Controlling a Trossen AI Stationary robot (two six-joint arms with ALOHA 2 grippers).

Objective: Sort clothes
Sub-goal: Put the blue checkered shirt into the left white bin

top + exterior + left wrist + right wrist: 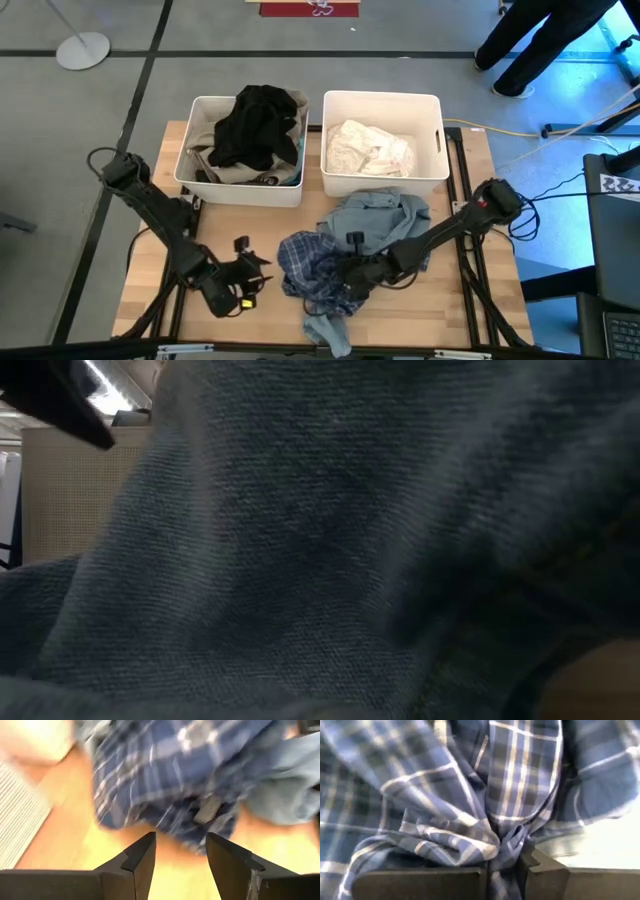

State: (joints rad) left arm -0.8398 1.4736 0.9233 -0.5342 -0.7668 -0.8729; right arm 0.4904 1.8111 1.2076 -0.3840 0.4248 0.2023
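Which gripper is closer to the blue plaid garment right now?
Right. The right gripper is shut on a fold of the blue plaid garment. The left gripper is open over bare table beside it, not touching.

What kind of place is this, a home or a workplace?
Probably a lab or workshop, not a home. A wooden table stands on a grey floor marked with dark tape lines, cables run across that floor, and a person stands beyond the table.

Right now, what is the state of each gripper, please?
Left gripper: open, holding nothing.
Right gripper: shut on the plaid shirt.
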